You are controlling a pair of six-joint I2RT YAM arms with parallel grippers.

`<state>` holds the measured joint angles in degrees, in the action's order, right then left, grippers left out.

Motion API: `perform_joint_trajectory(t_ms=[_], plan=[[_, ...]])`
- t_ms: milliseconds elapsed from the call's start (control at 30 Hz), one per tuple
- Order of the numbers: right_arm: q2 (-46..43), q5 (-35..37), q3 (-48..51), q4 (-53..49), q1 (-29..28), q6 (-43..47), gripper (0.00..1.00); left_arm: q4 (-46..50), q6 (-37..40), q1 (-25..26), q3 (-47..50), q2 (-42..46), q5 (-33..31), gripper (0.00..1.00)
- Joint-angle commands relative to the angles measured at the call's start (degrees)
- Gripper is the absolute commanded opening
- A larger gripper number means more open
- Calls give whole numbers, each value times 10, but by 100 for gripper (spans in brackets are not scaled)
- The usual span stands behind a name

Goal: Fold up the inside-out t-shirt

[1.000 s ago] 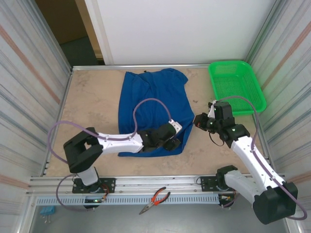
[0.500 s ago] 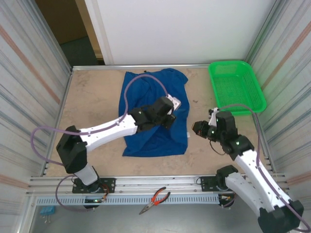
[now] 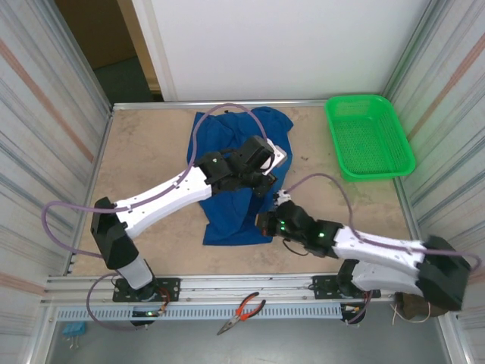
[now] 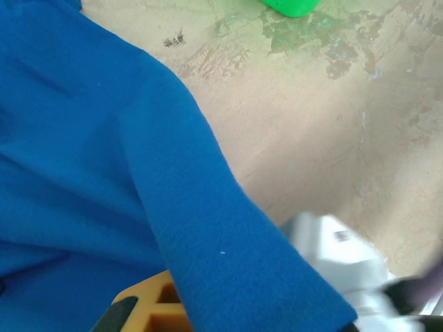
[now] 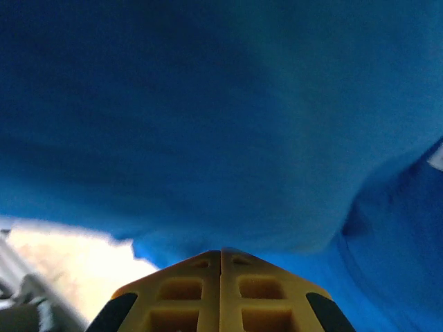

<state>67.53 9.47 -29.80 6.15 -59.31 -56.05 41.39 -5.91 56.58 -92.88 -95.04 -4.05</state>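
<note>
The royal-blue short-sleeved cotton t-shirt (image 3: 231,216) lies rumpled in the middle of the beige stone-patterned table (image 3: 151,152), well apart from the green plastic mesh basket (image 3: 371,136), and no tidy fold shows, so I judge the task to be in its early part with most of the folding left. The left gripper (image 3: 264,176) is clenched on a ridge of the shirt's right side, with cloth draped over its yellow finger (image 4: 149,311). The right gripper (image 3: 265,224) has its fingers (image 5: 173,277) pressed together at the shirt's near right edge; whether they nip cloth I cannot tell.
</note>
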Motion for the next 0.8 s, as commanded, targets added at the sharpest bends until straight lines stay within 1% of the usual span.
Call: perform_joint_trajectory(t_ms=[0, 133, 233, 300, 367, 467, 567, 633, 667, 767], plan=[[64, 80, -46, 108, 2, 25, 0, 40, 12, 9, -33, 15, 12, 0], [119, 129, -50, 154, 28, 22, 0, 57, -6, 15, -43, 32, 29, 0], [150, 190, -46, 184, 26, 31, 0, 60, -19, 16, -57, 42, 36, 0], [166, 180, -48, 203, 18, 58, 0, 65, -22, 14, -72, 43, 35, 0], [178, 195, -58, 192, -20, 92, 0, 78, -23, 10, -91, 37, 37, 0], [197, 231, -68, 173, -75, 111, 0, 90, -19, 6, -114, 24, 35, 0], [231, 239, -78, 154, -91, 88, 0, 93, -16, 4, -132, 14, 39, 0], [251, 238, -87, 153, -84, 78, 0, 96, -15, 4, -147, 9, 42, 0], [259, 228, -94, 148, -71, 73, 0, 100, -15, 4, -155, 6, 44, 0], [272, 168, -110, 153, -8, 62, 0, 108, -19, 5, -165, 10, 55, 0]])
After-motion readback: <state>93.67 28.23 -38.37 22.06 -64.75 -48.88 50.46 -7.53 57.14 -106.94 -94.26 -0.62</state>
